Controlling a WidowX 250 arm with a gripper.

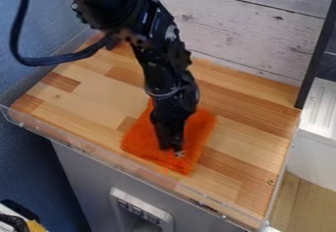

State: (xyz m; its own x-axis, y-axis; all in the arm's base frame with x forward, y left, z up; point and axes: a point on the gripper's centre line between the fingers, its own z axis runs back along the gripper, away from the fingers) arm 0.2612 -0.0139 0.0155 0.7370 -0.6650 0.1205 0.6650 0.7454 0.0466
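Note:
The black gripper (173,147) hangs down over the middle of the wooden work surface, its tip over an orange cloth (142,136). The cloth lies flat on the wood, roughly square and turned at an angle, with its near corner toward the front edge. The arm and gripper cover the cloth's middle and part of its far side. The tip is at or just above the cloth; whether they touch, I cannot tell.
A low clear rim (98,153) runs along the front of the wooden surface (246,132). White plank boards (230,29) stand behind it, with a dark upright post (318,49) at the right back. A black cable loops at upper left.

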